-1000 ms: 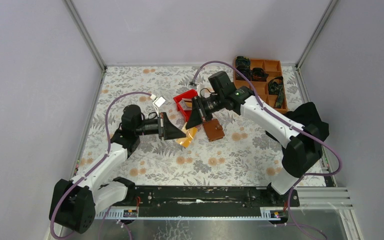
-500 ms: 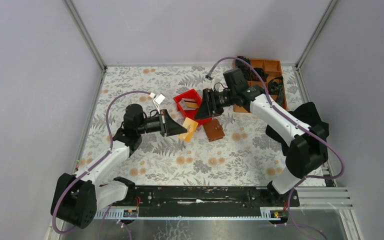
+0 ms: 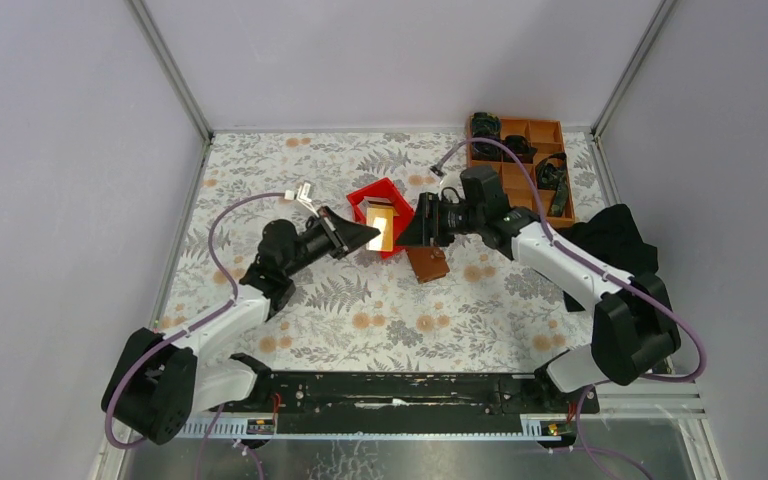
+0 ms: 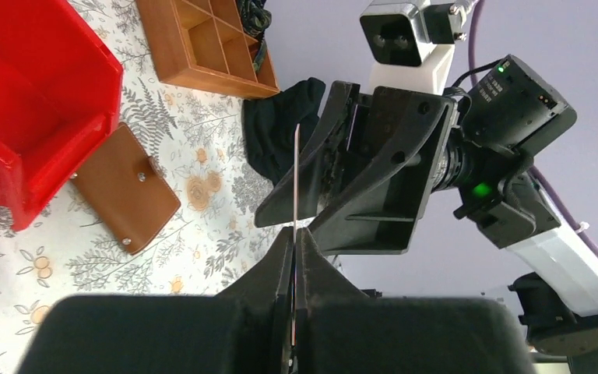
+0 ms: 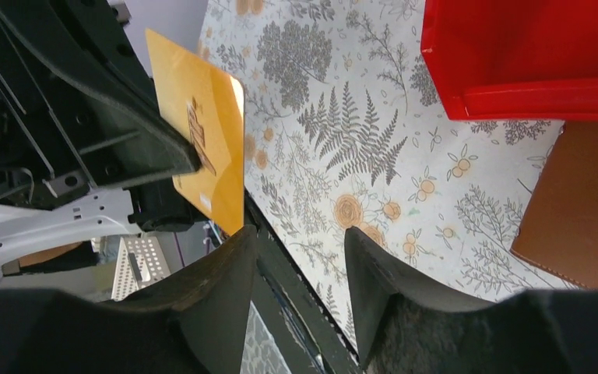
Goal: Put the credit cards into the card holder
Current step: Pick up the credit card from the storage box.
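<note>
My left gripper [image 3: 363, 236] is shut on an orange credit card [image 3: 383, 228] and holds it upright in the air in front of the red bin. The left wrist view shows this card [image 4: 296, 167] edge-on, rising from between the closed fingertips [image 4: 286, 243]. My right gripper [image 3: 412, 224] faces the card from the right, open and empty. In the right wrist view the card [image 5: 210, 148] stands beyond my open right gripper [image 5: 300, 243], apart from it. The brown card holder [image 3: 427, 263] lies closed on the table below the right gripper, also in the left wrist view [image 4: 124, 187].
A red plastic bin [image 3: 364, 193] stands just behind the two grippers. An orange-brown compartment tray [image 3: 545, 132] with dark items sits at the back right. A dark cloth [image 3: 615, 235] lies by the right arm. The floral mat [image 3: 380, 320] covers the table.
My right gripper let go of the card, opened and drew back to the right. My left gripper closed on the card and moved it toward the red bin.
</note>
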Motion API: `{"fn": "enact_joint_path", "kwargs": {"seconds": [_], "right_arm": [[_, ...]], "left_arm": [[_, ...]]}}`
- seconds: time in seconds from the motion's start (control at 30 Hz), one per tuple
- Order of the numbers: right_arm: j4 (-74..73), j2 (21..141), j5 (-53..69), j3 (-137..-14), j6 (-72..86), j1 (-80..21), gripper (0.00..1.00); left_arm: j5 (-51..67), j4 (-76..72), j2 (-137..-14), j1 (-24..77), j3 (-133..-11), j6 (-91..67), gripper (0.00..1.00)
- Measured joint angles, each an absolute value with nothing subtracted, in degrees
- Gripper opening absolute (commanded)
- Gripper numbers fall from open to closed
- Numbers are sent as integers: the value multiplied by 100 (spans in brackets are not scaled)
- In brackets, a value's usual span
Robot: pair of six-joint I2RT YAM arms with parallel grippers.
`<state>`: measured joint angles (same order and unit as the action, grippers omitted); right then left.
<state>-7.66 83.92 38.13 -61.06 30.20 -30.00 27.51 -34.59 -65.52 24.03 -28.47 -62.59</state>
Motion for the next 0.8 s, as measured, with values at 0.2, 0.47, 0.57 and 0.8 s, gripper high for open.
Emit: {"fn": "enact_joint_path", "kwargs": {"seconds": [0.2, 0.47, 0.57, 0.8], "right_arm": [[123, 8370, 3656, -5708, 3487, -2995, 51], [670, 8340, 3577, -5564, 3804, -2993, 49], [600, 8239, 3492, -5561, 3760, -2993, 49], [508, 7900, 3352, -5561, 3623, -2998, 49]], "left_arm": [[2018, -3642, -6681, 2836, -2845, -6589, 0], [1531, -3776, -6648, 2888, -2781, -6772, 0], [1376, -3771, -6552, 2888, -2685, -6792, 0], [1168, -3739, -6490, 2891, -2611, -6805, 0]]}}
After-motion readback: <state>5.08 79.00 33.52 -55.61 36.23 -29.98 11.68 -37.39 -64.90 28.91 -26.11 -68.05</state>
